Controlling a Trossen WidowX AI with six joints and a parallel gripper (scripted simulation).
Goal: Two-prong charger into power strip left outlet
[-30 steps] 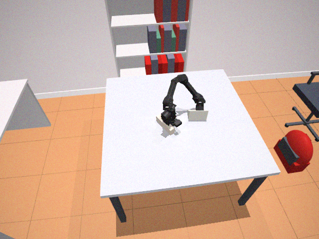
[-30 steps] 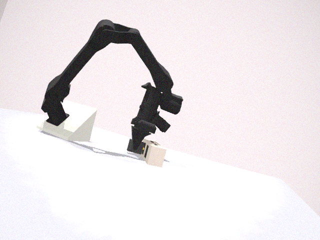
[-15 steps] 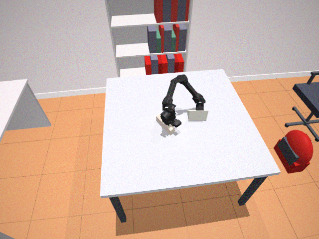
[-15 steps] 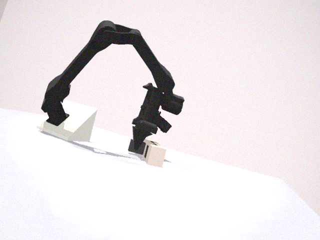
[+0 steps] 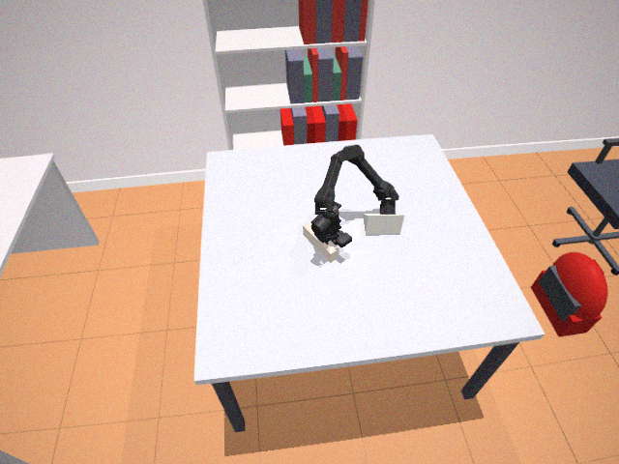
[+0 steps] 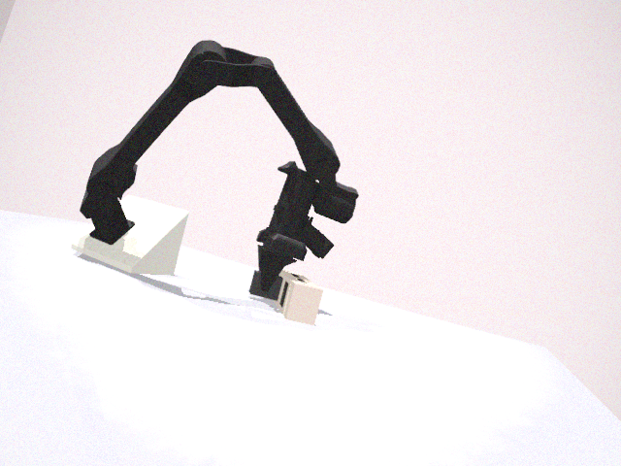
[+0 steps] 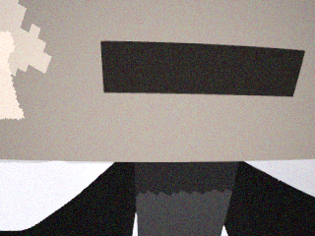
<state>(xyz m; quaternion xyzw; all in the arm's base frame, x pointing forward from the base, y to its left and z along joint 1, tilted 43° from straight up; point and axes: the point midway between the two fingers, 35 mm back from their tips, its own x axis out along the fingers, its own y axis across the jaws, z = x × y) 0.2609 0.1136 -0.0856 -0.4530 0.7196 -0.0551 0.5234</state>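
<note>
The beige power strip (image 5: 308, 232) (image 6: 303, 303) (image 7: 197, 125) lies on the white table. A dark slot shows on its near side and a dark recess on its top in the exterior view; one long dark rectangle shows in the wrist view. My gripper (image 5: 341, 241) (image 6: 265, 284) (image 7: 173, 158) is low beside the strip, shut on the dark charger (image 6: 256, 283) (image 7: 184, 176). The charger's front edge meets the strip's edge in the wrist view, with no gap visible. The prongs are hidden. How deep they sit, and in which outlet, I cannot tell.
The arm's base stands by a pale wedge-shaped block (image 5: 383, 224) (image 6: 165, 250) on the white table (image 5: 300, 319) (image 6: 225, 381). A bookshelf (image 5: 257, 40) stands behind the table. A red helmet (image 5: 579, 284) and an office chair (image 5: 600, 180) are off to the right.
</note>
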